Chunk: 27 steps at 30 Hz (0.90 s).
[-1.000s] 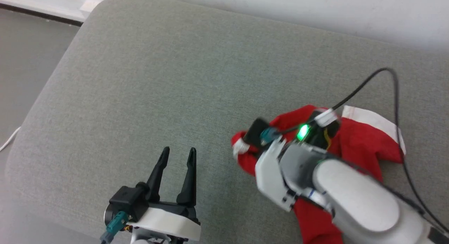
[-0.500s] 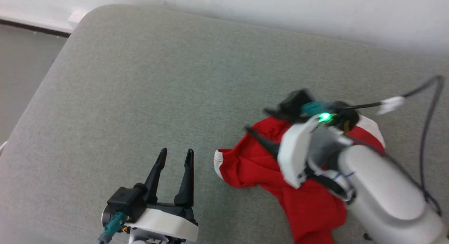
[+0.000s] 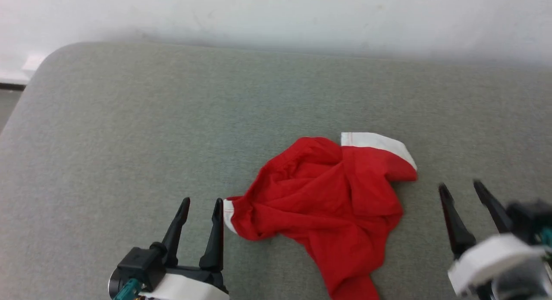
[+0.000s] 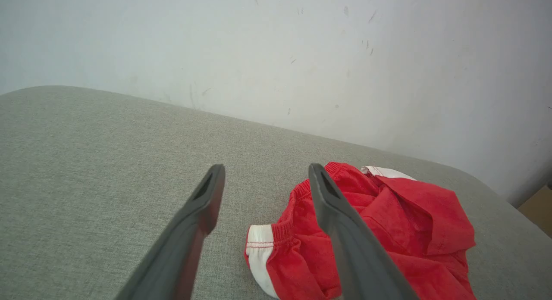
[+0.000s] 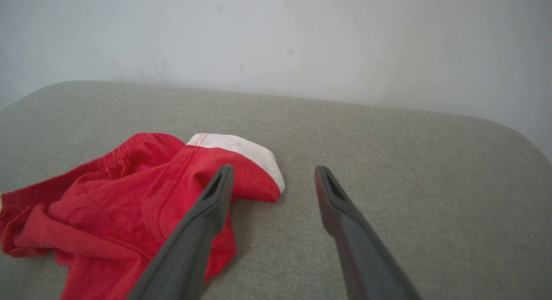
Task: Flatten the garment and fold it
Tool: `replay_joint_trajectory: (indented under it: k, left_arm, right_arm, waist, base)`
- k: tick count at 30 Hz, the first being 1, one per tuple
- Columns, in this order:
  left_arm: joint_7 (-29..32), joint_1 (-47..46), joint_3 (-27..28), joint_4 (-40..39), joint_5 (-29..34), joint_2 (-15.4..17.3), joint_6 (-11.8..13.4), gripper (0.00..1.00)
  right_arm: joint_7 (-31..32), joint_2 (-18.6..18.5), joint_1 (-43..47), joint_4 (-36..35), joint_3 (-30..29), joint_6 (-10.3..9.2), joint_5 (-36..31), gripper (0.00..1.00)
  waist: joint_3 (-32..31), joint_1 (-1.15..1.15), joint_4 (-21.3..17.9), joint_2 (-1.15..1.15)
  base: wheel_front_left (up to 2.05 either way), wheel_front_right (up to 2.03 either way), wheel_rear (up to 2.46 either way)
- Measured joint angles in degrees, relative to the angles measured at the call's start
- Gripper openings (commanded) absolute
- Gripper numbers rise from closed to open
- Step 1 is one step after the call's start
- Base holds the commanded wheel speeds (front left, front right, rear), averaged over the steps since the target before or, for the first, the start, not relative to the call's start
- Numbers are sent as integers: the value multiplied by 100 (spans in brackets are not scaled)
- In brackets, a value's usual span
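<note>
I see one crumpled red soft-fabric shorts [image 3: 327, 205] with white trim, bunched mid-front on the grey padded counter [image 3: 129, 119] between two grippers: right gripper [image 3: 459, 185], on the cloth a second ago, now clear beside it, jaws wide, empty; left gripper [image 3: 202, 200] jaws wide, empty.
</note>
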Motion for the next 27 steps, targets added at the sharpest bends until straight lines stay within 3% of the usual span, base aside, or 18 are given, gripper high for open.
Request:
replay_joint_trajectory:
  k: [5,10,19,27]
  left_arm:
    - [27,73,-1,-98,42,45,22,100]
    - [302,-265,-170,-235,188,202,-51,100]
    - [1726,-2720,-1148,315,557,492,-660,100]
    - [2807,-4297,-2305,1694,423,669,-720,100]
  right_arm:
    - [-158,167,779,-265,-388,0,174,100]
    - [-289,171,840,-379,-466,0,485,100]
    - [-229,175,577,-546,-569,0,480,100]
    - [-175,178,298,-503,-404,0,546,100]
  waist:
    - [-22,0,-301,0]
    - [9,0,-545,0]
    - [406,1,-617,0]
    - [923,2,-671,0]
  base:
    - [0,0,0]
    - [0,0,0]
    - [0,0,0]
    - [0,0,0]
